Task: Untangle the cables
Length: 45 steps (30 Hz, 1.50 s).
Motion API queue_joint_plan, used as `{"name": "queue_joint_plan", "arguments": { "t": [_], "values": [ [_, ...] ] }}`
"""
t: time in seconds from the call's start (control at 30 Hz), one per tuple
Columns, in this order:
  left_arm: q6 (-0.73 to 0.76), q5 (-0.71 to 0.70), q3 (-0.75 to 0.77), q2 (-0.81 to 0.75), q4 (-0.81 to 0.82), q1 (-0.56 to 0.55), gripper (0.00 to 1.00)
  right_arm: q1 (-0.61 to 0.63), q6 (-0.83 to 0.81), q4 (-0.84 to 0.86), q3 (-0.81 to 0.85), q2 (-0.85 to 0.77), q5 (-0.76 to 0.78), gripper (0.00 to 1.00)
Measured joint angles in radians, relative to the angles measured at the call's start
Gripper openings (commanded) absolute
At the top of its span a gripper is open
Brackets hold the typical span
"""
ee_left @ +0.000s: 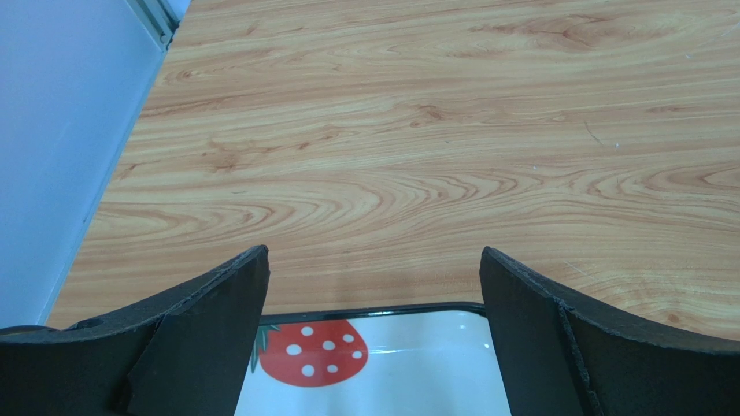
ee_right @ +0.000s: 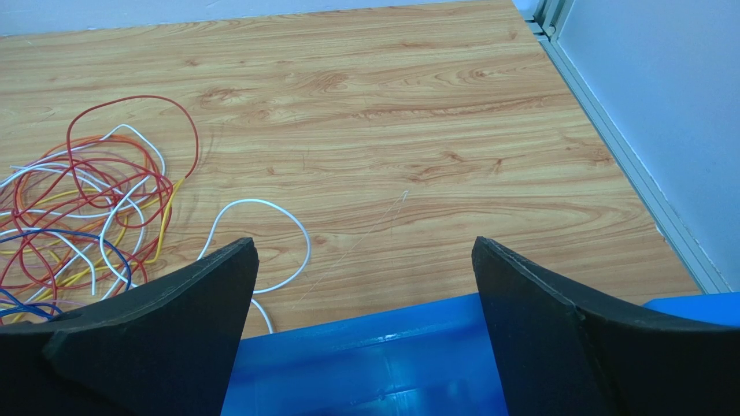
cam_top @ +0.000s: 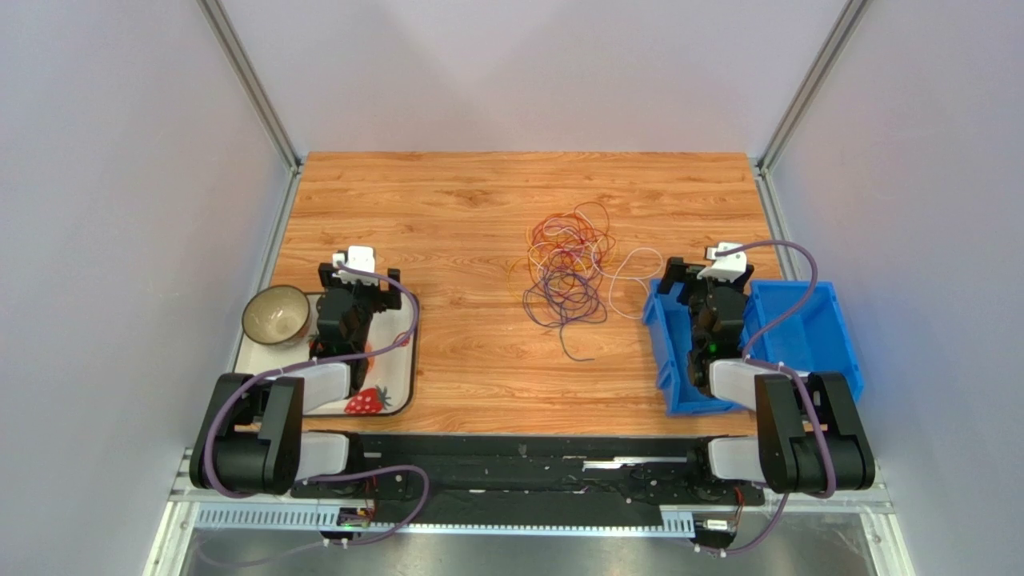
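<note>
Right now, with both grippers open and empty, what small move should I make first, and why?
I would probably ease the right gripper left toward the white loop. It strays out of the tangled cables, lies nearest the blue bin under that gripper, and looks to cross only itself where it loops, so it seems the easiest strand to pull clear.

A fixed camera is looking down from above the near edge, taking in the whole table [cam_top: 457,216]. Each wrist camera is peering low and close across the wood, the right one sharing the cables [cam_top: 565,276] with the overhead view.
</note>
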Motion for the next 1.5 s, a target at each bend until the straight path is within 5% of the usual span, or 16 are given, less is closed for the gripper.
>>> {"name": "queue_joint_plan", "arguments": {
  "t": [0.6, 0.93, 1.07, 1.3, 1.5],
  "values": [
    [0.0, 0.0, 0.0, 0.0, 0.0, 0.0, 0.99, 0.01, -0.008, -0.053, 0.014, -0.023, -0.004, 1.0],
    [0.0, 0.0, 0.0, 0.0, 0.0, 0.0, 0.99, 0.076, 0.126, -0.983, 0.616, -0.167, -0.008, 1.0],
    [0.0, 0.0, 0.0, 0.0, 0.0, 0.0, 0.99, 0.059, 0.245, -1.199, 0.787, -0.177, -0.044, 0.98],
    [0.0, 0.0, 0.0, 0.0, 0.0, 0.0, 0.99, 0.083, 0.317, -1.592, 1.167, 0.032, -0.07, 0.9],
    [0.0, 0.0, 0.0, 0.0, 0.0, 0.0, 0.99, 0.111, 0.327, -1.752, 1.268, 0.166, -0.096, 0.89]
  ]
}}
